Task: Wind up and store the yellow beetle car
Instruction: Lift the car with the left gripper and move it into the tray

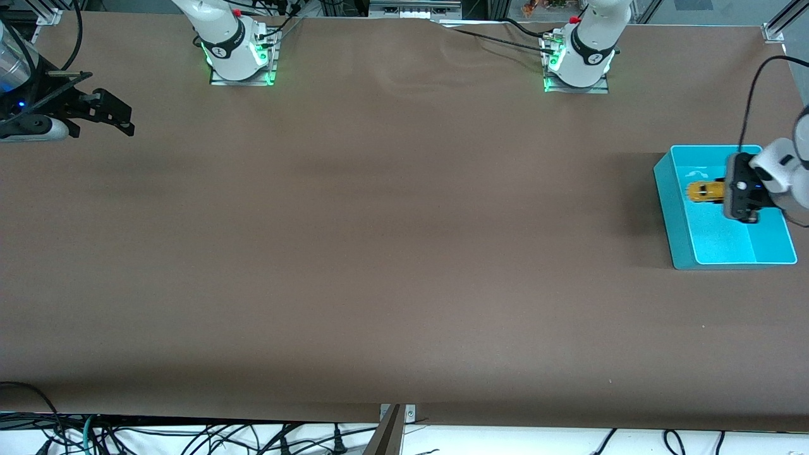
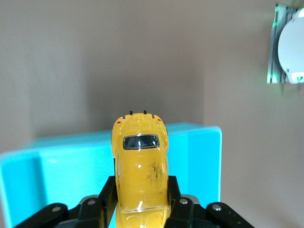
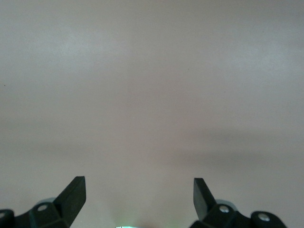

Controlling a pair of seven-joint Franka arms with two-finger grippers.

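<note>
From the front, we see the left gripper (image 1: 720,191) over the blue box (image 1: 676,218) at the left arm's end of the table. The yellow car (image 1: 705,191) sticks out from between its fingers, up over the inside of the box. The right gripper (image 1: 123,120) waits over the brown table (image 1: 379,253) at the right arm's end.

In the left wrist view, we see the black fingers (image 2: 107,194) squeezed on both sides of the car (image 2: 141,171), with the blue box (image 2: 199,156) under it.

In the right wrist view, the two fingertips (image 3: 76,192) stand wide apart with only bare table (image 3: 152,95) between them.
</note>
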